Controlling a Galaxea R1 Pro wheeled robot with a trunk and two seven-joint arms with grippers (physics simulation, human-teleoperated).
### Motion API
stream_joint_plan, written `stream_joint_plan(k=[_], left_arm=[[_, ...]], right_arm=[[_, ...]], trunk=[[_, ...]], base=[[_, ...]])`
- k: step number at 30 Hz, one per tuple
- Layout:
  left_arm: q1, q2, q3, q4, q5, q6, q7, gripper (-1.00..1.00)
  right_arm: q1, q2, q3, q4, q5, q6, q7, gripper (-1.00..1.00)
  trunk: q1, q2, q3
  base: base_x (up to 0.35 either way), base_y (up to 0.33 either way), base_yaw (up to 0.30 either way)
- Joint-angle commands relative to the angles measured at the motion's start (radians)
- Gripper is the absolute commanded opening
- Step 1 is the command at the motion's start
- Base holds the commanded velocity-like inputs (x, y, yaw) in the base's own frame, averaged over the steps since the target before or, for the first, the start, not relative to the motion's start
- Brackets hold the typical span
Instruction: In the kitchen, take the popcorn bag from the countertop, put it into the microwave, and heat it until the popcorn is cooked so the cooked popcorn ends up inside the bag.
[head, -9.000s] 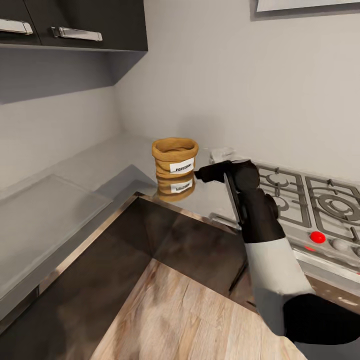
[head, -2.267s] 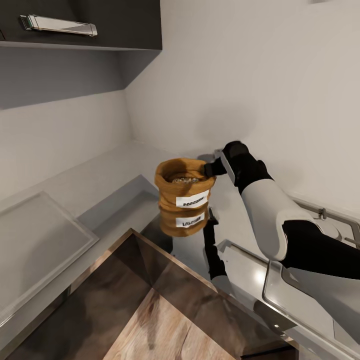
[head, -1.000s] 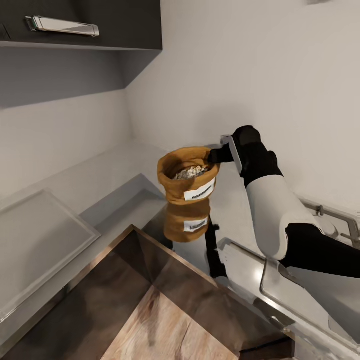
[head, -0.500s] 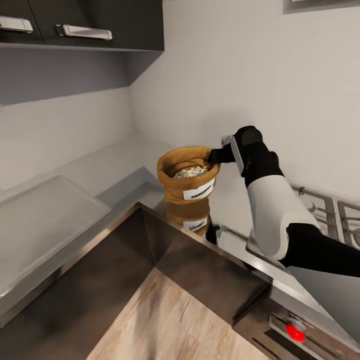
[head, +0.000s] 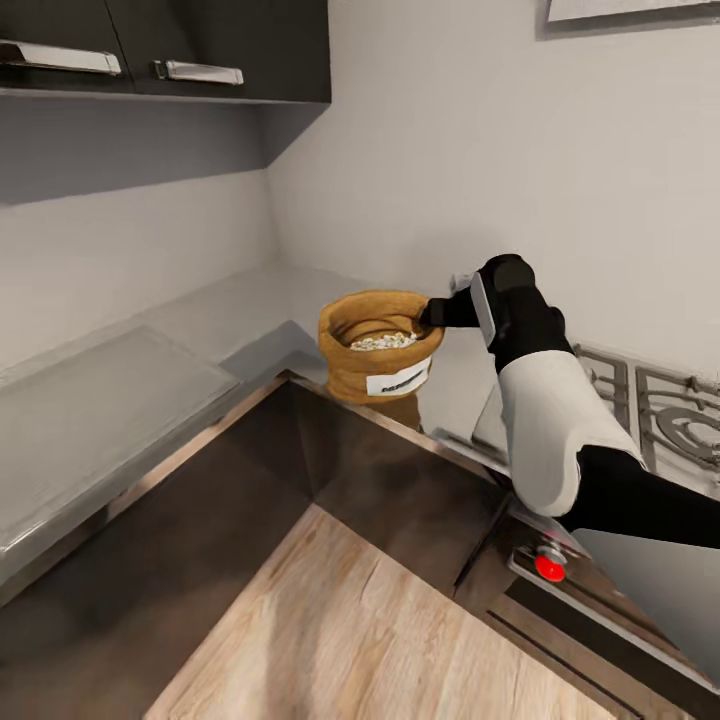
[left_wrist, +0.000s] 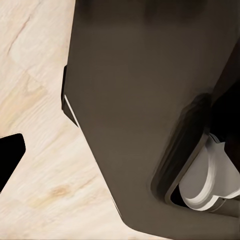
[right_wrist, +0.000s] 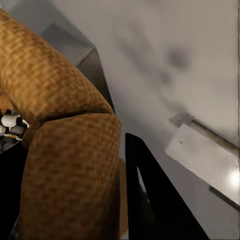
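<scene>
Fingers of the right gripper (head: 432, 313) are clamped on the rolled rim of the popcorn bag (head: 380, 352), a squat woven tan sack held just above the glossy grey countertop (head: 230, 320). Pale kernels of popcorn (head: 382, 341) are heaped inside. The left gripper's state cannot be told.

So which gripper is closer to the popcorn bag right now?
Right. The right gripper is clamped on the rolled rim of the popcorn bag. The left wrist view looks at wood floor and the robot's own dark base, no bag near it.
</scene>
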Motion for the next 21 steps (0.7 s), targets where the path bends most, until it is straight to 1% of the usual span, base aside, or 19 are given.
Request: stream_joint_plan(k=[1,7,20,21], left_arm=[[0.0,0.0,0.002,-0.001,0.003,-0.002,0.001,1.0],[0.0,-0.001,0.002,0.0,0.003,-0.002,0.001,1.0],[0.0,-0.001,0.002,0.0,0.003,-0.001,0.001,1.0],[0.0,-0.009,0.002,0.003,0.003,-0.001,0.001,1.0]], right_arm=[[-0.001,0.001,-0.005,-0.001,0.01,0.003,0.008,-1.0],[-0.001,0.001,0.003,-0.001,0.016,0.003,0.005,-1.0],[-0.001,0.001,0.001,-0.002,0.021,0.003,0.005,-1.0],[-0.001,0.001,0.001,-0.001,0.021,0.003,0.005,-1.0]], trunk=[[-0.001,-0.001,-0.001],[-0.001,-0.001,-0.001],[-0.001,-0.001,-0.001],[-0.001,-0.001,-0.001]], base=[[-0.347,0.0,0.0],[-0.347,0.0,0.0],[-0.347,0.0,0.0],[-0.347,0.0,0.0]])
